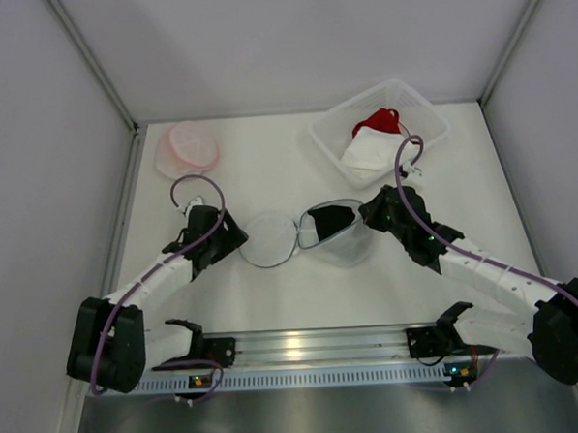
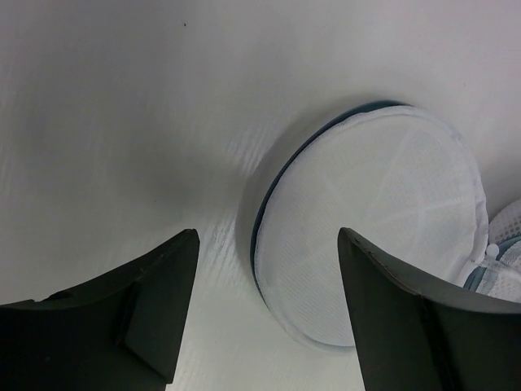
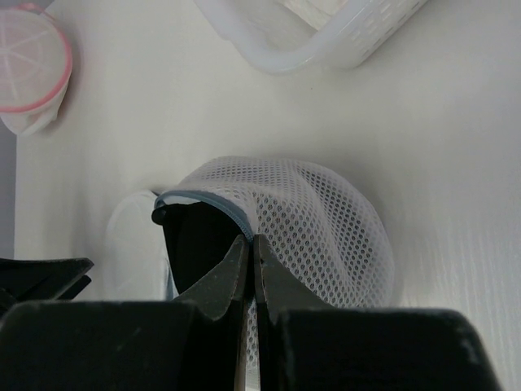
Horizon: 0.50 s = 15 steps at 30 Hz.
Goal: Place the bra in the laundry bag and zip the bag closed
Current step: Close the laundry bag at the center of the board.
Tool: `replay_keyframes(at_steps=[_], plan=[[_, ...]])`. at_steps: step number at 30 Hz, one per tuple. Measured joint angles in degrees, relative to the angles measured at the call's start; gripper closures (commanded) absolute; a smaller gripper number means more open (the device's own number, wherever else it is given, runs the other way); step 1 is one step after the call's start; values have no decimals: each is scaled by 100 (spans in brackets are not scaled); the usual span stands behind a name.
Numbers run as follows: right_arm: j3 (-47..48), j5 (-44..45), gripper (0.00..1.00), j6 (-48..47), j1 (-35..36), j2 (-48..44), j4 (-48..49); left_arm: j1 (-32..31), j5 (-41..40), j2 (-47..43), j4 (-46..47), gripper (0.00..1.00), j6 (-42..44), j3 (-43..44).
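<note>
1. Laundry bag (image 1: 347, 246): white mesh dome, blue-trimmed mouth. It lies directly at the tips of the right claw (image 1: 368, 212), mouth turned away from that claw towards the left claw (image 1: 224, 235).
   - Contents: bra (image 1: 330, 217), black, inside the mouth and just ahead of the right claw's tips. The right wrist view shows it as a dark mass behind the rim.
   - Lid (image 1: 268, 239): round mesh disc, blue edge, swung open. It lies flat on the surface between the two claws, just in front of the left claw's fingers, not touched by them.
2. Basket (image 1: 339, 159): white slatted plastic, beyond the right claw and close beside it.
   - Contents: red garment (image 1: 376, 123) at the far side, white garment (image 1: 368, 154) nearer the claw.
3. Pink pouch (image 1: 190, 147): round, zipped mesh, beyond the left claw, apart from it.
4. Right claw: fingers pressed together, pinching the bag's mesh at the rim.
5. Left claw: fingers spread wide, holding nothing.
6. Surface (image 1: 297, 177): plain white, matte.
7. Walls (image 1: 290, 42): pale grey panels on three sides, beyond and outboard of both claws.
8. Rail (image 1: 306, 347): metal, behind both claws at the arm bases.
</note>
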Motion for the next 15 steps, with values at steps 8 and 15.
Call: replay_keyframes(at_steps=[8, 15], plan=[[0, -11, 100, -4, 0, 7, -2, 4, 481, 487, 673, 43, -28, -142], [0, -17, 100, -24, 0, 66, -2, 7, 682, 743, 1093, 89, 15, -236]])
